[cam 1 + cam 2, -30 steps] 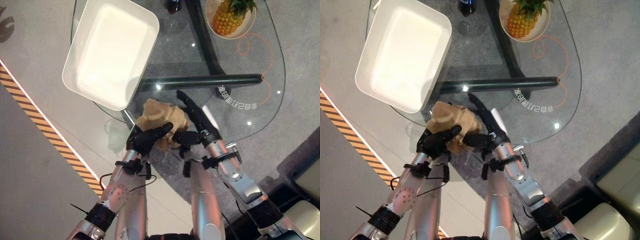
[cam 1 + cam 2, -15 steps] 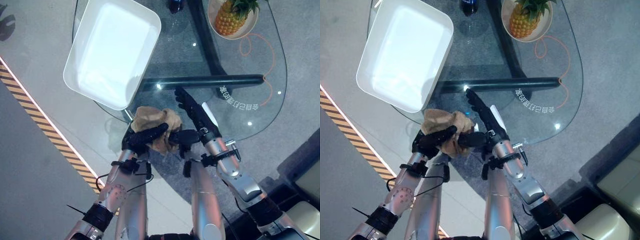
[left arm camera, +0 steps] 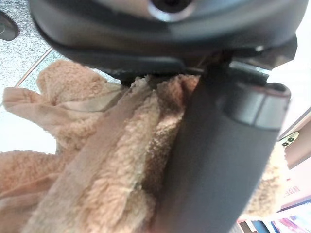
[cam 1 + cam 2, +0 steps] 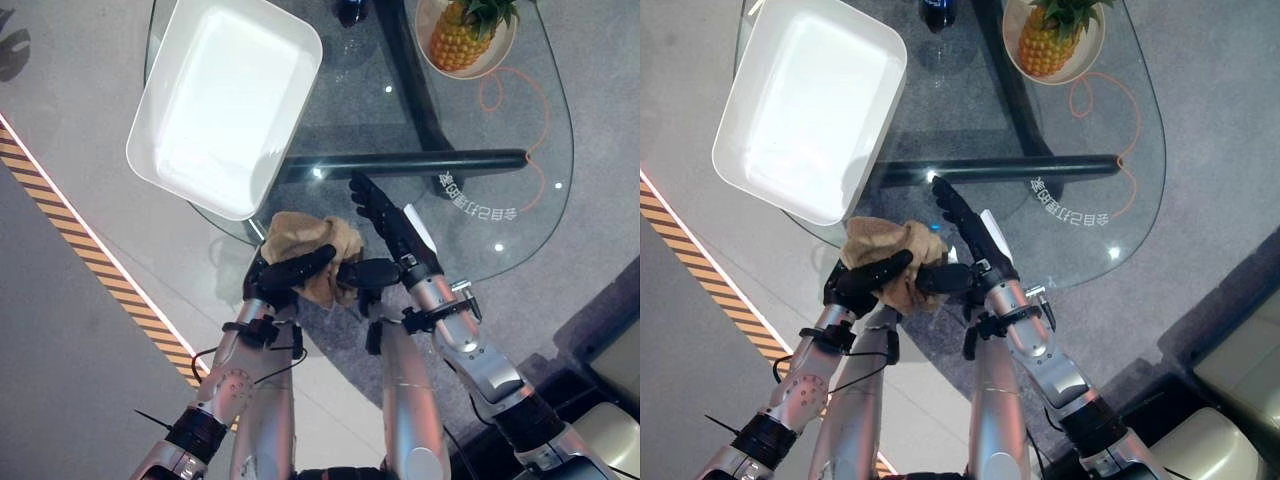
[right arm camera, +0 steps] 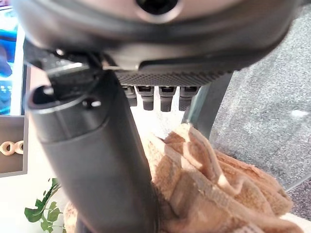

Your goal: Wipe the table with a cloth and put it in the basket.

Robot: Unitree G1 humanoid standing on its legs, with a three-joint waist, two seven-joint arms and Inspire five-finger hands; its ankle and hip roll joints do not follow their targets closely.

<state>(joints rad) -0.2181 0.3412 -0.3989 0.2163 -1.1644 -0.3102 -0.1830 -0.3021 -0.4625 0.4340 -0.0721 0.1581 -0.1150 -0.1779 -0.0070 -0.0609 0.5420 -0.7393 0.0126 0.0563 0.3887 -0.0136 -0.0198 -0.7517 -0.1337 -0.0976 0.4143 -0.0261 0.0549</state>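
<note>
A tan fluffy cloth [image 4: 310, 238] is held bunched well above the near edge of the round glass table [image 4: 480, 150]. My left hand [image 4: 285, 275] is shut on it, with the thumb [image 3: 218, 160] laid across the pile [image 3: 97, 170]. My right hand [image 4: 390, 225] is just right of the cloth, its fingers straight out over the glass and its thumb [image 5: 92, 155] against the cloth [image 5: 218, 194]. The white rectangular basket [image 4: 140, 150] stands on the table's far left, beyond the cloth, with nothing in it.
A pineapple [image 4: 455, 40] sits in a pale bowl at the far right of the table. A dark bottle [image 4: 348, 10] stands at the far edge. A dark bar [image 4: 400, 162] runs under the glass. Striped tape [image 4: 80, 250] crosses the floor on the left.
My left hand has drawn the cloth slightly left and back toward the table's near edge, bunching it tighter. The right hand has barely moved.
</note>
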